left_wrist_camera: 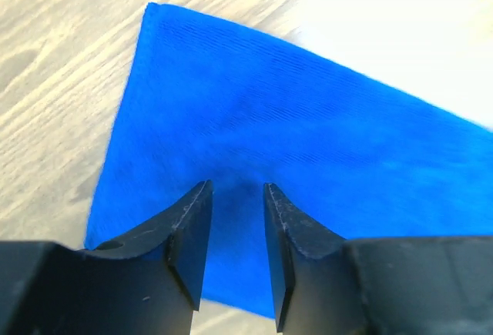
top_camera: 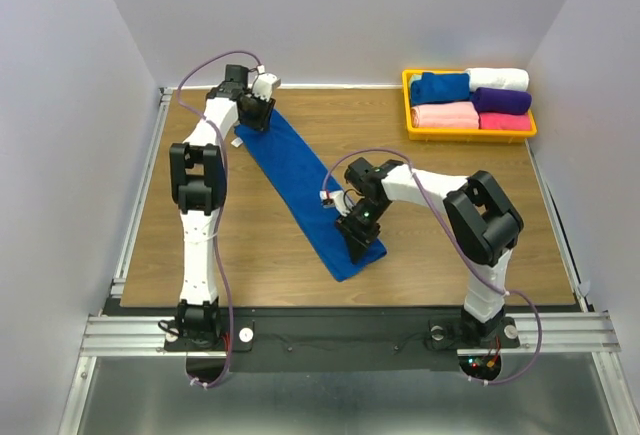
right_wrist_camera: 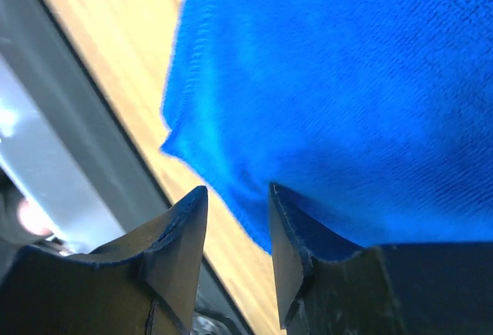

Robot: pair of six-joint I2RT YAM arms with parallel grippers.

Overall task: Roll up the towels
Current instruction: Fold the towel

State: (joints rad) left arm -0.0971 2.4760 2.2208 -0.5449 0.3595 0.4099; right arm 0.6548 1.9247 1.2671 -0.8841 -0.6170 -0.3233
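When starting from the near edge of the table (top_camera: pixel 450 245), comes first to the right gripper (top_camera: pixel 357 245). Hangs low over the near end of the flat blue towel (top_camera: pixel 300 180), a little right of the middle of the table. Stands partly open, with a small gap between the two black fingers (right_wrist_camera: pixel 177 242). Holds nothing in that gap. In the right wrist view, shows the towel's near corner just past the fingertips, with bare wood beside it. Cannot tell if the fingers touch the cloth.

Next, along the towel itself: spread out flat in one long slanted strip, from close to the near edge up toward the far left corner. Not rolled at all yet.

At the far end of that strip, near the far left corner, the left gripper (left_wrist_camera: pixel 237 196). Points down at the cloth from close above. Stands partly open too, with a small gap and nothing pinched in it. In the left wrist view, shows a towel corner ahead of the fingers and wood on the left.

Farthest off, in the far right corner, a yellow tray (top_camera: pixel 408 105). Holds the second blue towel (top_camera: pixel 440 87) at its far left, folded up. Holds also a white towel (top_camera: pixel 498 78), a purple towel (top_camera: pixel 502 101), a light pink towel (top_camera: pixel 445 115) and a bright pink towel (top_camera: pixel 505 122).
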